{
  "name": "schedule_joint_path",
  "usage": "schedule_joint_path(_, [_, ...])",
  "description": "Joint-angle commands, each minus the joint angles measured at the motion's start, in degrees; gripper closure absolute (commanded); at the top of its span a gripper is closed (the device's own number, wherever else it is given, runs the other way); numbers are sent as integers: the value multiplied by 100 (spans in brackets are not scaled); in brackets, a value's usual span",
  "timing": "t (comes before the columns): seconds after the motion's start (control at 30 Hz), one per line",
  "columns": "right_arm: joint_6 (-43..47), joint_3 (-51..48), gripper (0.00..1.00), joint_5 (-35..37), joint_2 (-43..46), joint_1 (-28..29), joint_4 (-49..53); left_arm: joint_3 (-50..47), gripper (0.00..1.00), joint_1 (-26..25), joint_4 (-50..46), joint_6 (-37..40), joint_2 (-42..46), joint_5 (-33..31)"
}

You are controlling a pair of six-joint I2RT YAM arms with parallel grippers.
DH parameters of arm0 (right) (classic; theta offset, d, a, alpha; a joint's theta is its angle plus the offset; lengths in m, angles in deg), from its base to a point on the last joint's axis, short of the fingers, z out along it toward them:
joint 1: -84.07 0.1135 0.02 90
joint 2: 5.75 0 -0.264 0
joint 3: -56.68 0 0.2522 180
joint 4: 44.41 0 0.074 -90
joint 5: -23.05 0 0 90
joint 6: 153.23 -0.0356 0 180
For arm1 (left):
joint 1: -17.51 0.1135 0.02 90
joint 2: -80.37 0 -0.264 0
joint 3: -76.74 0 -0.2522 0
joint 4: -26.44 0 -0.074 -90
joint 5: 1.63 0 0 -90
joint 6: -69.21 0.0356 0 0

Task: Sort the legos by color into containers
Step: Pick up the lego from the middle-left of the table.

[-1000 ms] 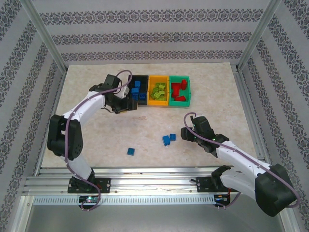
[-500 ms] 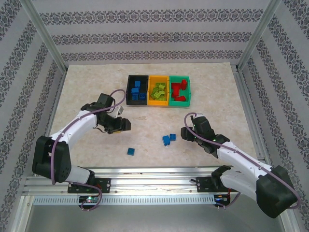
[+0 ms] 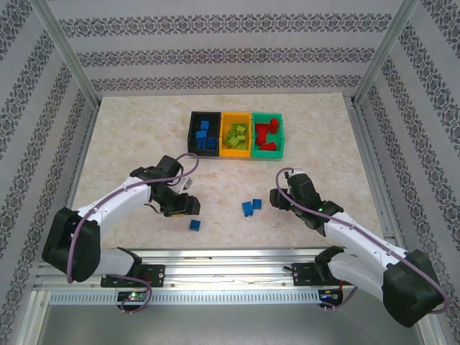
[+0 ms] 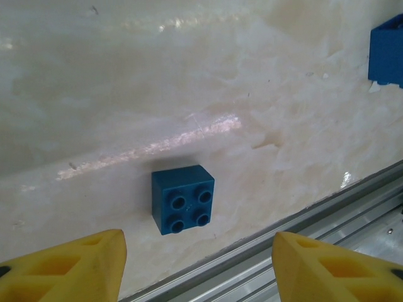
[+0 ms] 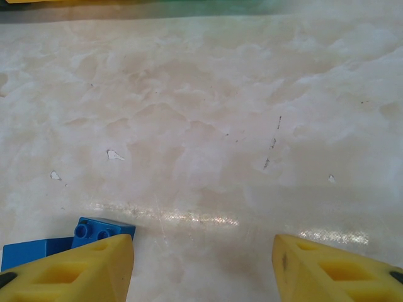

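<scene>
our left gripper (image 4: 198, 264) gapes empty, blue lego (image 4: 182, 199) centred just ahead; right gripper (image 5: 201, 264) gapes too, blue pair (image 5: 101, 228) alongside.

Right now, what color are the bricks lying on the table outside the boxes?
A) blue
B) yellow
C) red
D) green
A: the single brick near the front edge and the pair of bricks in the middle of the table are all blue.

You are looking at a smooth plastic blue brick (image 4: 182, 199) lying on the glossy marble-patterned table (image 4: 189, 75), near a metal rail (image 4: 340, 217).
</scene>
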Motion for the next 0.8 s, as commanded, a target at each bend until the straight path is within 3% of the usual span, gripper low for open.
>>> schedule_joint_path(0.0, [52, -34, 39, 128, 15, 75, -78, 67, 37, -273, -236, -175, -220, -337])
schedule_joint_path(0.3, [59, -36, 39, 163, 9, 86, -74, 225, 38, -1157, -255, -392, -517, -1333])
schedule_joint_path(0.77, [51, -34, 39, 197, -15, 104, -70, 615, 44, -1859, -500, -408, -1378, -2214])
